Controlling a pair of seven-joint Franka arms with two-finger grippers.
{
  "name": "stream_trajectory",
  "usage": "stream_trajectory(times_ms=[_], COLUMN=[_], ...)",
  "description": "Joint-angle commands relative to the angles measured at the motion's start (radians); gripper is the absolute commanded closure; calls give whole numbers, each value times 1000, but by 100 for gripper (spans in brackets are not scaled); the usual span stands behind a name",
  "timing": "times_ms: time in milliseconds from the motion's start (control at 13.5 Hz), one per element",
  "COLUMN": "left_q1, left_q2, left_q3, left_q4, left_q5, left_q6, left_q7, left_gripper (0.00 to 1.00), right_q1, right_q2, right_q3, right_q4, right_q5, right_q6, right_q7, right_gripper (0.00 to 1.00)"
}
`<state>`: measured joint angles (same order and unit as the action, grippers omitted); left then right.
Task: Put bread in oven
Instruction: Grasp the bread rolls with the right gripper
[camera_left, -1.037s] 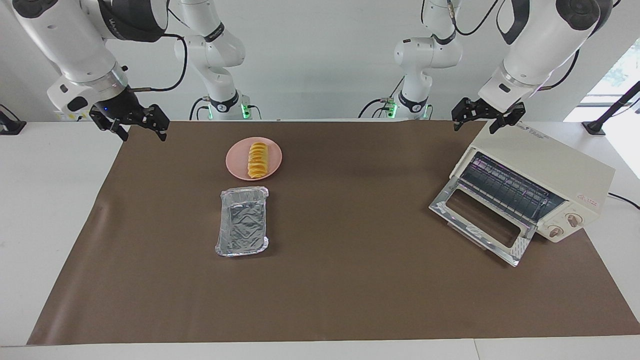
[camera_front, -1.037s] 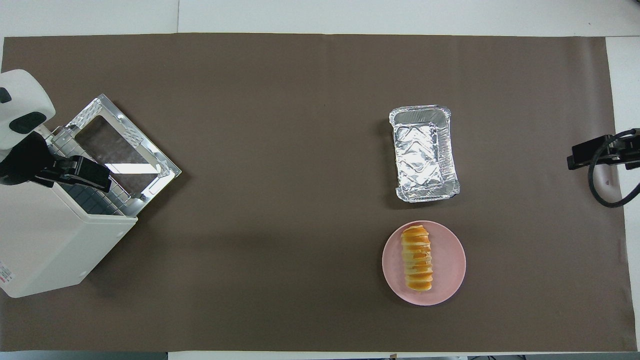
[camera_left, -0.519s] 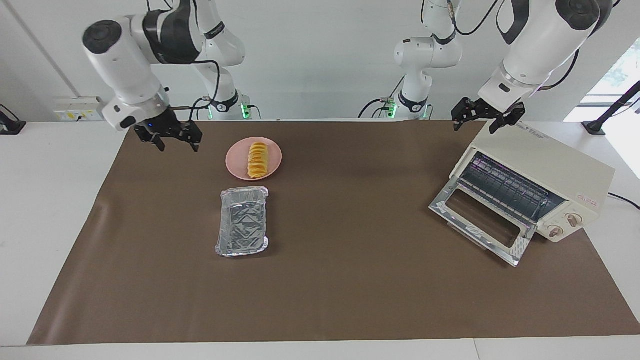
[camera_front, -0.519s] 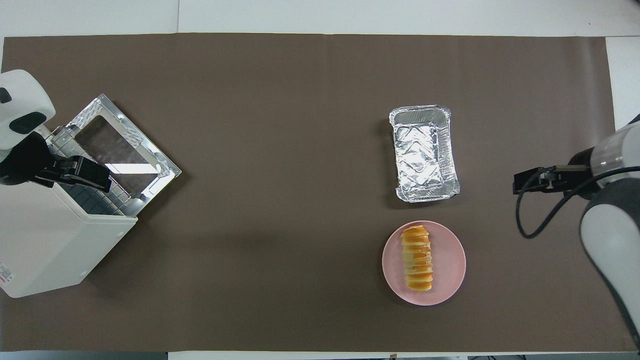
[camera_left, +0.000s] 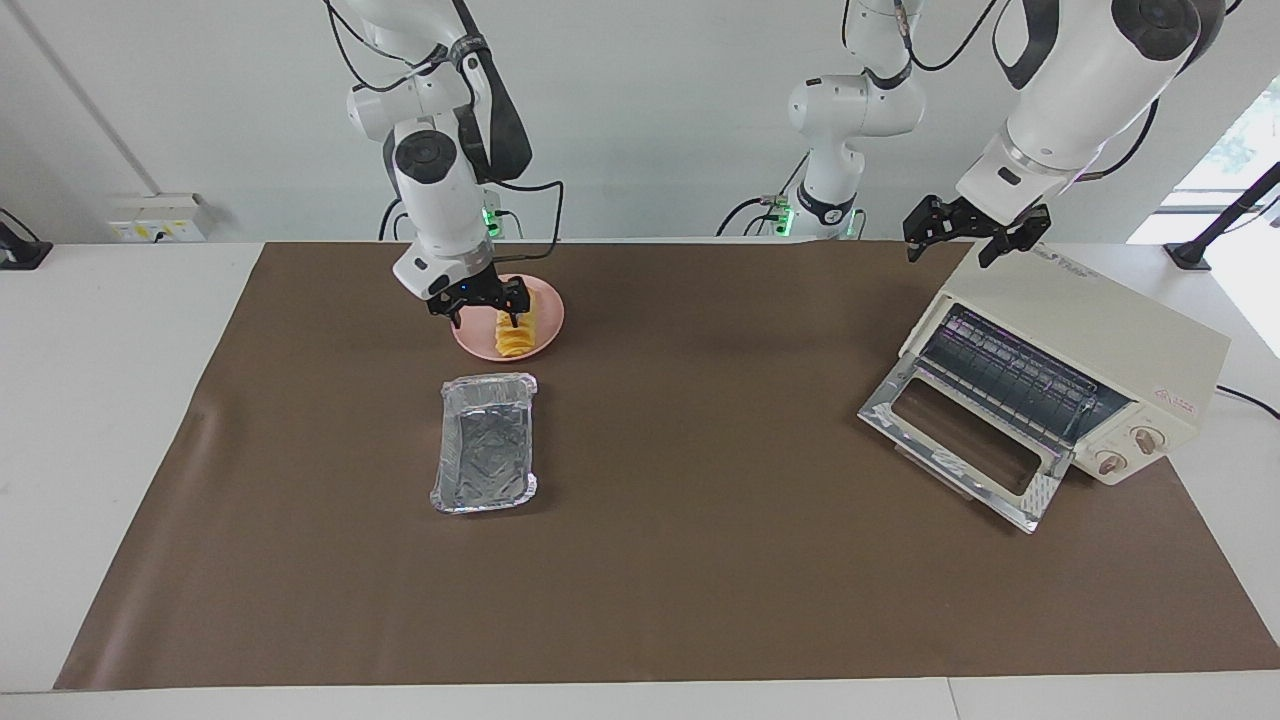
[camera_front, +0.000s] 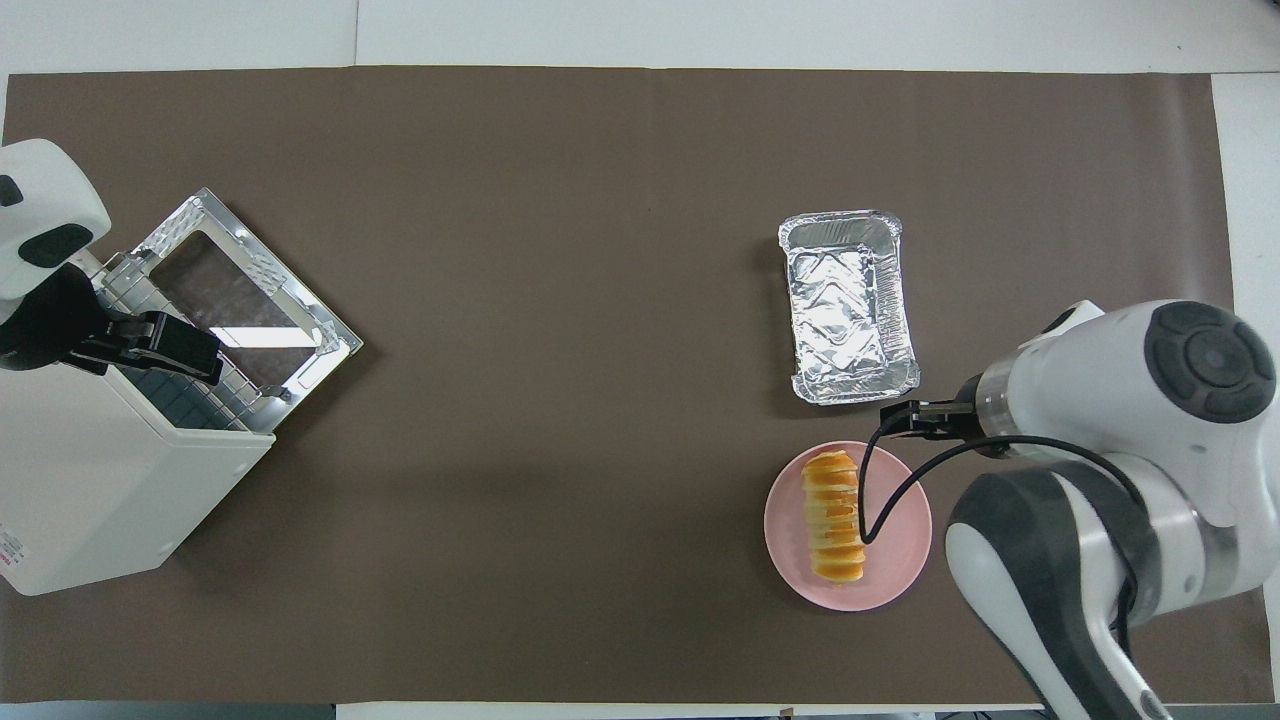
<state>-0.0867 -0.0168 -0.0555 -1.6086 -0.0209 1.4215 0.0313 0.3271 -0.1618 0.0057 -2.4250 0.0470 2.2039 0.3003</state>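
Bread: I see the ridged golden loaf of bread (camera_left: 514, 332) (camera_front: 835, 517) lying on the round pink plate (camera_left: 478, 345) (camera_front: 900, 530), upper left of centre in the facing view, lower right in the overhead view.

Right hand: my right hand (camera_left: 486, 312) (camera_front: 912, 419) hangs over the pink plate, just beside the bread. Its fingers point down and stand wide apart with nothing between them. In the facing view one fingertip sits in front of the loaf; I cannot tell whether it touches.

Left hand: my left hand (camera_left: 968, 240) (camera_front: 165, 349) waits over the top of the oven, at the upper right of the facing view. It is spread open and holds nothing.

Oven: the cream toaster oven (camera_left: 1090, 340) (camera_front: 110, 490) stands at the left arm's end of the worktop, turned at an angle. Its glass door (camera_left: 960, 450) (camera_front: 240, 290) is dropped flat open, and the wire rack (camera_left: 1015, 380) shows inside. Two round knobs (camera_left: 1128, 450) sit at the front, beside the opening.

Foil tray: a crinkled silver foil tray (camera_left: 485, 442) (camera_front: 848, 305) lies farther from the robots than the plate, close to it but apart.

Worktop: the white worktop (camera_left: 100, 400) (camera_front: 700, 30) carries a brown mat (camera_left: 700, 560) (camera_front: 560, 200); the plate, the tray and most of the oven rest on the mat.
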Motion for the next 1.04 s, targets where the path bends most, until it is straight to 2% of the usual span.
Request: stream_trajectory(times_ms=[0, 222, 296, 370, 444, 519, 667, 963], left_q1=[8, 10, 10, 10, 8, 8, 8, 10], left_q2=[-23, -22, -23, -23, -22, -22, -22, -22], left_q3=[-7, -7, -7, -7, -7, -7, -7, -7], left_q4=[-24, -24, -24, -24, -24, -24, -24, -24], left_q5=[16, 16, 16, 16, 16, 16, 16, 15], left_q6=[19, 19, 19, 19, 19, 19, 19, 19], left_q7=[7, 7, 7, 7, 7, 7, 7, 7], left_gripper=[0, 0, 0, 0, 0, 0, 0, 0], right_q1=[29, 56, 59, 59, 76, 85, 87, 89], right_q2=[-18, -18, -18, -12, -8, -8, -8, -24], right_q3=[-4, -4, -4, -4, -4, -4, -4, 0], right_q4=[-106, -155, -163, -164, -166, -169, -167, -152], right_q5=[30, 45, 47, 56, 56, 56, 56, 56], right_q6=[95, 137, 137, 137, 137, 135, 132, 85], right_q7=[10, 23, 26, 58, 74, 85, 94, 105], right_gripper=[3, 5, 9, 16, 31, 51, 99, 100])
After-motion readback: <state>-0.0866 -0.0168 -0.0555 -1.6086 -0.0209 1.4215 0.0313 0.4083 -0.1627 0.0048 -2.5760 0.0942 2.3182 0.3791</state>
